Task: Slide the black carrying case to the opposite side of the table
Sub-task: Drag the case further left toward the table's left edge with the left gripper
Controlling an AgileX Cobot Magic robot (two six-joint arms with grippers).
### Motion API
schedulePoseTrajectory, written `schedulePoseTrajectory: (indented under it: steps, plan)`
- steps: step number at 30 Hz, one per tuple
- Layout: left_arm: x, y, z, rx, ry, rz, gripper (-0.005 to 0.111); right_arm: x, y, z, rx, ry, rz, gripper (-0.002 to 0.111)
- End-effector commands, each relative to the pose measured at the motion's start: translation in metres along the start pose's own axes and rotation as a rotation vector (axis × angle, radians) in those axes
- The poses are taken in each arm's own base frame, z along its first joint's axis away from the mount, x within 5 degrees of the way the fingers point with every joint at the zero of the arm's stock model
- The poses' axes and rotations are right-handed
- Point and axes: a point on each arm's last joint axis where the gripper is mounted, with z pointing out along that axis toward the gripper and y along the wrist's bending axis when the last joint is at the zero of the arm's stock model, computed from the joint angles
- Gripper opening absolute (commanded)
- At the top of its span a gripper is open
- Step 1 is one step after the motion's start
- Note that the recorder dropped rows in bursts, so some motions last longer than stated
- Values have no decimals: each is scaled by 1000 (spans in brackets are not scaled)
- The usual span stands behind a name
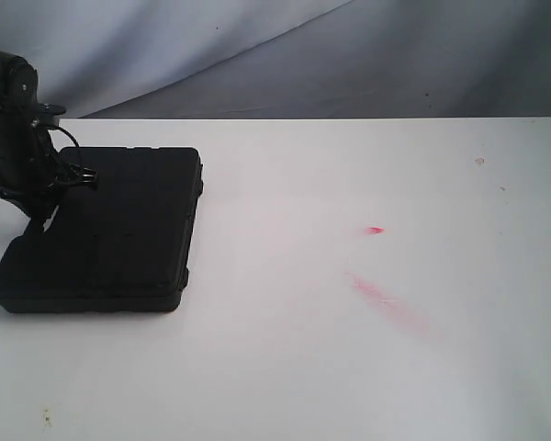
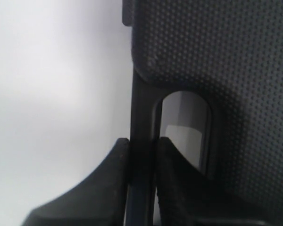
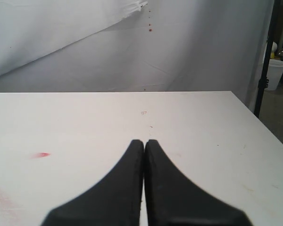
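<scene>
My left pincer is clenched on the slim handle bar of the black, dimpled plastic carrying case, one finger on each side. The case lies flat at the left end of the plain white table. My right pincer is pressed shut on nothing, above the tabletop. In the exterior view my left fingertips are lost against the black case.

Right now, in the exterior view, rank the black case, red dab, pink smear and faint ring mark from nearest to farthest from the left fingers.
1. black case: clamped by the left fingers, left side.
2. red dab and pink smear: right of centre, too close to call.
3. faint ring mark: far right, toward the back.
</scene>
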Motion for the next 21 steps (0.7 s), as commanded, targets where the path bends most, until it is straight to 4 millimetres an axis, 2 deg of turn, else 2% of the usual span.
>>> schedulePoseTrajectory:
  steps: [1,5,11,21]
  plan:
    - [-1,4,-9,-8,-28,-22,2,1,0,0,5,4,10,0]
    - [-1,4,-9,-8,-29,-30,8,1,0,0,5,4,10,0]
    - [-1,4,-9,-8,-29,-30,26,1,0,0,5,4,10,0]
    - [-2,3,-9,8,-29,-29,28,1,0,0,5,4,10,0]
